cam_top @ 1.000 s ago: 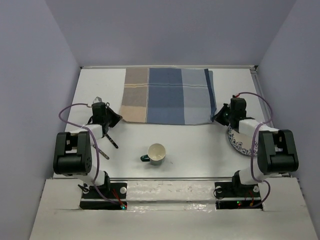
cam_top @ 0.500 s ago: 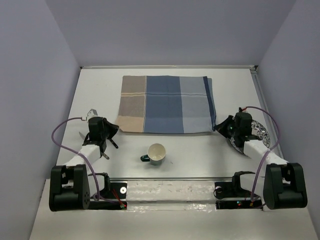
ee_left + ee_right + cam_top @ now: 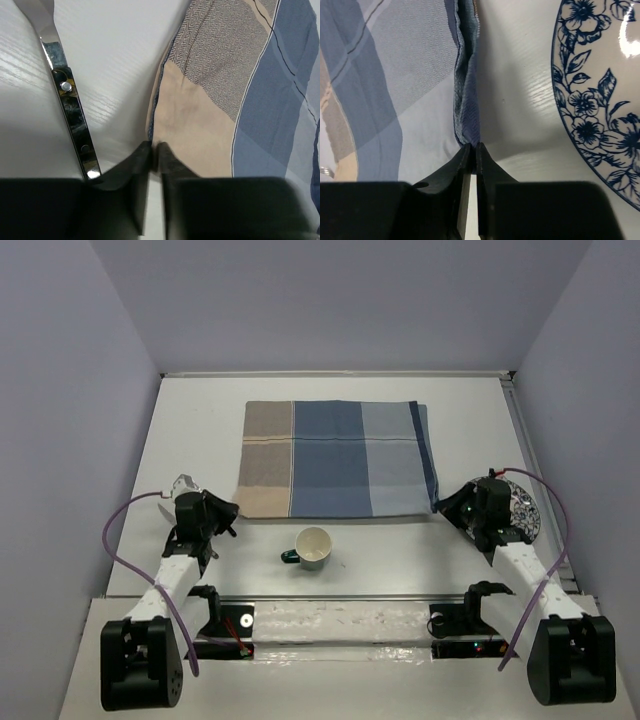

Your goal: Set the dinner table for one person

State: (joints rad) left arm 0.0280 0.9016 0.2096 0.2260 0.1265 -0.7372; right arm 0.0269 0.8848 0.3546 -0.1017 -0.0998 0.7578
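Observation:
The white dinner table [image 3: 200,420] carries a blue-and-tan patchwork placemat [image 3: 335,460] at its middle. My left gripper [image 3: 230,512] is opening at the placemat's near-left corner; in the left wrist view the gripper [image 3: 154,147] is still at the tan edge of the cloth [image 3: 225,100]. My right gripper [image 3: 445,508] is shut on the near-right corner; in the right wrist view the gripper [image 3: 472,147] pinches the folded blue hem of the cloth [image 3: 395,100]. A cream mug [image 3: 313,547] stands just in front of the placemat.
A blue floral plate [image 3: 515,508] lies under and beside my right arm and also shows in the right wrist view [image 3: 600,100]. A knife with a dark riveted handle [image 3: 70,100] lies left of my left gripper. A silvery utensil tip [image 3: 182,483] shows by the left arm.
Both arms have drawn back towards the near edge, dragging the placemat closer to the mug. The plate is more uncovered beside the right arm.

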